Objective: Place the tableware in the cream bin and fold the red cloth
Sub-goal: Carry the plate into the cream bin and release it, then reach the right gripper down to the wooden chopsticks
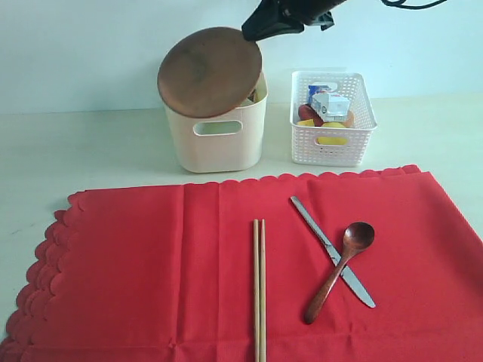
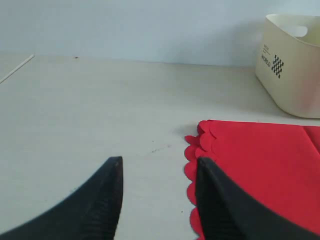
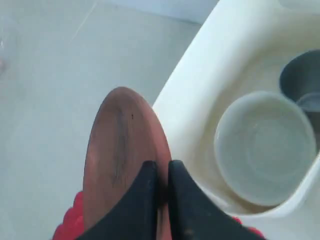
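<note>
Lying nearest on the red cloth are the chopsticks, with knife and spoon crossed beside them. The left gripper hovers open, empty, at the cloth's scalloped edge. Farther back, the right gripper — pinched on the wooden plate's rim — holds it tilted over the cream bin, bowl and cup inside.

Our right gripper reaches in from the upper middle of the exterior view, jaws pinched on the plate rim. Our left gripper hangs low, jaws parted, holding nothing.
</note>
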Robot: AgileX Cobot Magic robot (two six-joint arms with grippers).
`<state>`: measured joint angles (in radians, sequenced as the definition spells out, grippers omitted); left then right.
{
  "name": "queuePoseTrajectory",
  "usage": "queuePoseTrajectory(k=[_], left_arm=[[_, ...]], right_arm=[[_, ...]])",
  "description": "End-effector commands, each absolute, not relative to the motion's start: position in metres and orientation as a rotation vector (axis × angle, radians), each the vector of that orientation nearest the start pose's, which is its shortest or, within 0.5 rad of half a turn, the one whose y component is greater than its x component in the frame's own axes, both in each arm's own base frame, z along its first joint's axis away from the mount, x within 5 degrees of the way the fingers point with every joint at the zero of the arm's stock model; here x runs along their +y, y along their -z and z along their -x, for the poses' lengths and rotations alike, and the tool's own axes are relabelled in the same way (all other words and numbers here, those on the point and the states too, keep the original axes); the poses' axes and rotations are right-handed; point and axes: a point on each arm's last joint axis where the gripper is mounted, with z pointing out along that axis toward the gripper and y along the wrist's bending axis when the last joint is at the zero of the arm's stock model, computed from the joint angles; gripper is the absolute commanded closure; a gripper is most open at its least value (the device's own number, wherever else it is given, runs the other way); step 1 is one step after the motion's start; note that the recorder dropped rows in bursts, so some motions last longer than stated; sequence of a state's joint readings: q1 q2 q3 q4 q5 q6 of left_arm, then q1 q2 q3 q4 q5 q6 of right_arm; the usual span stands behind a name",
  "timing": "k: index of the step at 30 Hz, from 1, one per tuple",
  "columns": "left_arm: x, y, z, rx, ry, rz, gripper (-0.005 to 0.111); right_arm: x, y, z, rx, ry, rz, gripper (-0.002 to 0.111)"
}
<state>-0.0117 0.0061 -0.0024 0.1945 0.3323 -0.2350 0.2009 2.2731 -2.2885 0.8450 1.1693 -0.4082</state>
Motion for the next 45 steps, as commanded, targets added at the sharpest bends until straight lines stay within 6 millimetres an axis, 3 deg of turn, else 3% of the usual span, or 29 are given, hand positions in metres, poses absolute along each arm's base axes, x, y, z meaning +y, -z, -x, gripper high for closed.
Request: queuePoseTrajectory(k=[1, 5, 9, 12, 15, 21, 26, 36, 41, 45], left_arm=[[0.005, -0.184, -0.054, 1.802, -0.011, 0.085, 0.061], [0.005, -0.184, -0.054, 1.802, -0.011, 0.085, 0.061], [0.005, -0.184, -0.054, 1.802, -0.011, 0.085, 0.061], [0.005, -0.184, -0.054, 1.802, -0.011, 0.085, 0.061], [0.005, -0.184, -0.054, 1.802, -0.011, 0.085, 0.061], [0.005, -0.184, -0.054, 1.802, -0.011, 0.085, 0.061], [0.005, -0.184, -0.054, 1.802, -0.011, 0.085, 0.061], [0.005, -0.184, -0.054, 1.802, -0.011, 0.085, 0.061], [0.005, -0.184, -0.054, 1.802, -0.011, 0.085, 0.061], [0.005, -0.184, -0.054, 1.802, -0.011, 0.085, 0.061]], right_arm=[[0.146, -0.311, -0.508, 2.211, -1.073, 0.338, 0.108], [0.137, -0.294, -0.532, 2.14, -1.057, 0.218, 0.108], [0.133, -0.257, -0.554, 2.115, -1.047, 0.101, 0.108], [0.135, -0.225, -0.562, 2.147, -1.074, 0.057, 0.108], [0.138, -0.205, -0.564, 2.162, -1.094, 0.084, 0.108], [0.143, -0.197, -0.563, 2.16, -1.084, 0.159, 0.108], [0.141, -0.214, -0.558, 2.139, -1.092, 0.238, 0.108], [0.122, -0.282, -0.518, 2.291, -0.918, 0.568, 0.108], [0.112, -0.31, -0.508, 2.378, -0.671, 0.478, 0.108], [0.115, -0.331, -0.493, 2.398, -0.542, 0.485, 0.108]])
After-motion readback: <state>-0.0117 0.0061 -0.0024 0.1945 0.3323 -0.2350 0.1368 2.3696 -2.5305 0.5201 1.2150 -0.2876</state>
